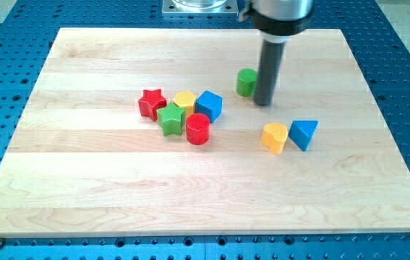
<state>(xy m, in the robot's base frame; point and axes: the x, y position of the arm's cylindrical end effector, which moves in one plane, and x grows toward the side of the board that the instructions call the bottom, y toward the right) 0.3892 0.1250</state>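
Note:
My tip [263, 102] rests on the wooden board [82, 180] in the upper right of the middle, right beside a green cylinder [246, 82] that stands just to its left. Below and to the right sit a yellow block [274, 137] and a blue triangular block [304, 133], side by side. Left of centre is a tight cluster: a red star [151, 102], a yellow block [184, 100], a blue cube [209, 105], a green star [170, 118] and a red cylinder [198, 128].
The board lies on a blue perforated table [407, 87]. The arm's grey base plate [199, 6] shows at the view's top edge, behind the board.

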